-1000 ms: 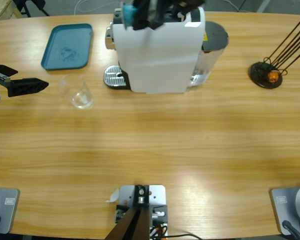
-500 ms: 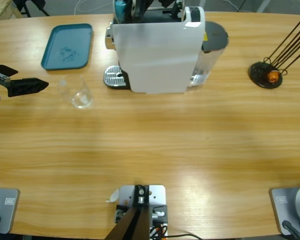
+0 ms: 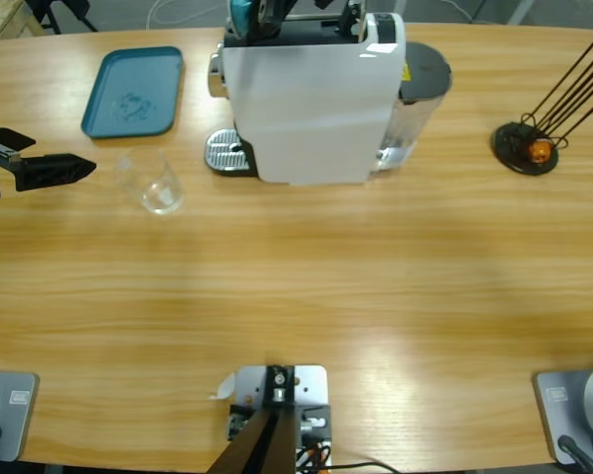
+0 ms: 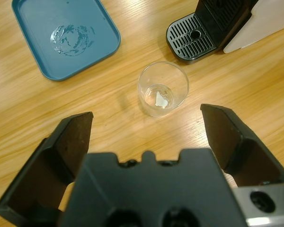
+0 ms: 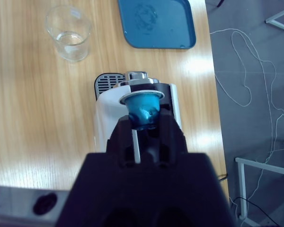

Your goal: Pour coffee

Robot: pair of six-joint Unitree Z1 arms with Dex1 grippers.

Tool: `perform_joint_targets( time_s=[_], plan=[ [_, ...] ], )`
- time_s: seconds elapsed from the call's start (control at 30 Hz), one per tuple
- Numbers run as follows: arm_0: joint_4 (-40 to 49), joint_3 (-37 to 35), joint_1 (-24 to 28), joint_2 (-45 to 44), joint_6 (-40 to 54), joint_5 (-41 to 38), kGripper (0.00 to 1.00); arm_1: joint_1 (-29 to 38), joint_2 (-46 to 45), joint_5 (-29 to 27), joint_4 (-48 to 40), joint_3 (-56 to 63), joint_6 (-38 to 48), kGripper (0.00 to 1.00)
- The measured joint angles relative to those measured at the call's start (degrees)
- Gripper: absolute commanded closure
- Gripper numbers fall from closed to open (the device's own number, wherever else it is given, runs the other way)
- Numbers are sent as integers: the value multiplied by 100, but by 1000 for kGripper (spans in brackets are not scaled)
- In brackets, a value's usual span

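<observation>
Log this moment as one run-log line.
right gripper: shut on blue capsule above coffee machine | left gripper: open, facing glass cup

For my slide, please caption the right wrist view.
Right hand holds blue capsule above white coffee machine.

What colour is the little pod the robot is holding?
Blue capsule, with a silver rim; the right wrist view shows it best.
</observation>
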Motion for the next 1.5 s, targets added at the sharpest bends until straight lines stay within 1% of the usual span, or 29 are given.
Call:
perform_joint_targets(
  time_s=[0.27, 0.6, 1.5],
  plan=[
    [-21, 1, 0, 0, 0, 0, 0, -20, 130, -26, 0, -117, 0, 1000],
    [-44, 40, 0, 0, 0, 0, 0, -205, 130, -41, 0, -117, 0, 1000],
    [-57, 42, 0, 0, 0, 0, 0, -189, 196, -35, 0, -73, 0, 1000]
  ],
)
